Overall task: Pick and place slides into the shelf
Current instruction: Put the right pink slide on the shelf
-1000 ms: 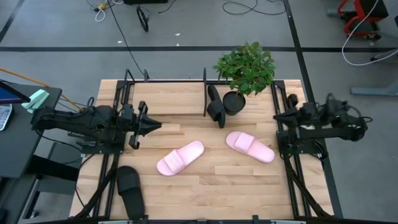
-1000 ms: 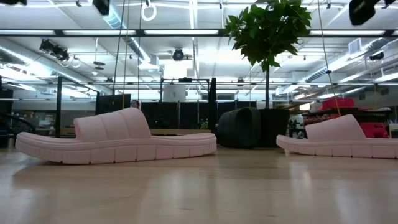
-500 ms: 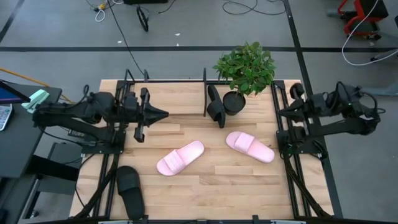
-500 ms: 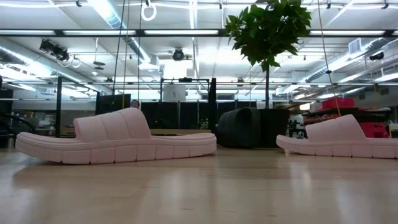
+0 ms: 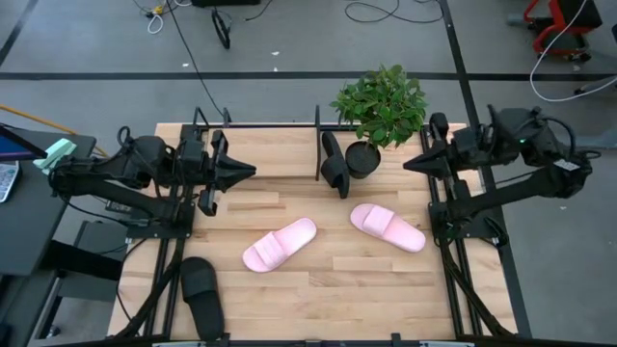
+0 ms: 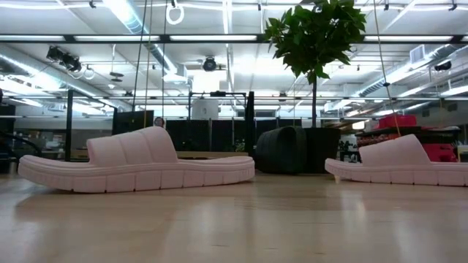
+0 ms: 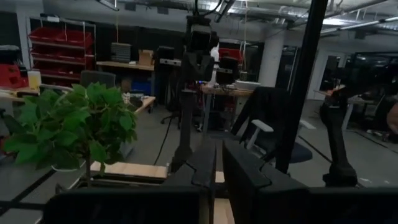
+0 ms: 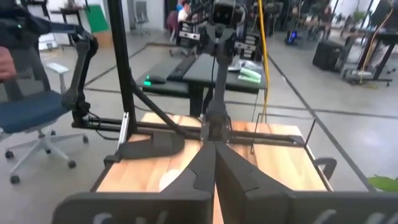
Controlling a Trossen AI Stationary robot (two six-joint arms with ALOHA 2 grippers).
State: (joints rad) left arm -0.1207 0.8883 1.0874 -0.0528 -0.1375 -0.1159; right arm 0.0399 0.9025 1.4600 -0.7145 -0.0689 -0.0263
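Two pink slides (image 5: 279, 245) (image 5: 387, 226) lie mid-bench (image 5: 289, 299); one black slide (image 5: 202, 294) lies at the near left corner, another (image 5: 335, 164) leans by the shelf (image 5: 317, 145). Left gripper (image 5: 249, 173) and right gripper (image 5: 409, 165) – both closed, empty – hover at opposite edges.

Overhead camera looks straight down, low one sits at tabletop level — both catch the pink slides (image 5: 280, 245) — wrist cameras face inward.

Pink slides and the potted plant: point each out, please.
left pink slide (image 5: 280, 244), high view, on its strap.
right pink slide (image 5: 387, 226), high view, on its strap.
potted plant (image 5: 380, 102), high view, on its leaves.
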